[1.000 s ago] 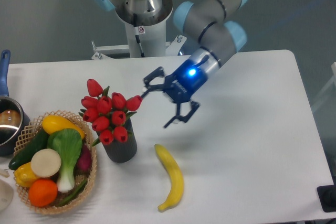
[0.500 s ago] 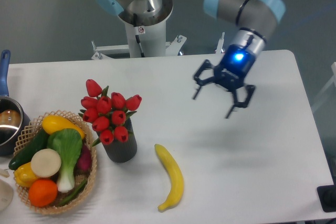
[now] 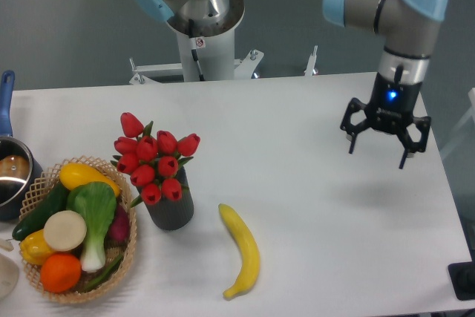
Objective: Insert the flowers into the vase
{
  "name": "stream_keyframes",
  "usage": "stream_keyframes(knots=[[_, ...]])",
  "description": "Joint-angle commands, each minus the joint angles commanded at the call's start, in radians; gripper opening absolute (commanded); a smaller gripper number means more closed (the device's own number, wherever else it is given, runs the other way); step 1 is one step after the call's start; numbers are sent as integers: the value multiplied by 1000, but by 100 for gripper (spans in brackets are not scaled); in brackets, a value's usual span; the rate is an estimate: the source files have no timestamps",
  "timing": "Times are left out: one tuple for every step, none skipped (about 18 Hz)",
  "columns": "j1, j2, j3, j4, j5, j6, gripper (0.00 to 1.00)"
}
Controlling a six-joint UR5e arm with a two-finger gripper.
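Now the gripper (image 3: 378, 154) hangs over the right part of the table (image 3: 312, 243), pointing down, with a blue light on its body. Its two fingers (image 3: 352, 141) are spread wide apart and nothing is between them; it holds nothing.

Far to the left of the gripper, and a little nearer to the camera, stands the vase (image 3: 171, 206). The flowers (image 3: 152, 159) are inside it: the red buds sit in a tight bunch over the mouth and cover the rim, and some green leaves come out at the sides. The bunch leans a little to the left of the vase. Vase and flowers are well apart from the gripper.

Between the vase and the gripper, but nearer to the vase and toward the front edge, a banana (image 3: 243, 251) lies flat on the table. It is just beside the vase and does not touch it.

Further left than the vase is a basket (image 3: 128, 257) with vegetables and fruit in it, very near to the vase; I cannot tell if they touch. At the far left edge is a pot (image 3: 12, 176) with a blue handle, partly cut off by the frame.
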State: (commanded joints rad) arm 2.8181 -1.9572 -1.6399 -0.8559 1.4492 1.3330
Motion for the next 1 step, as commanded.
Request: stream_keyframes(knots=[[-2,-8,0,-2,23,0,100]])
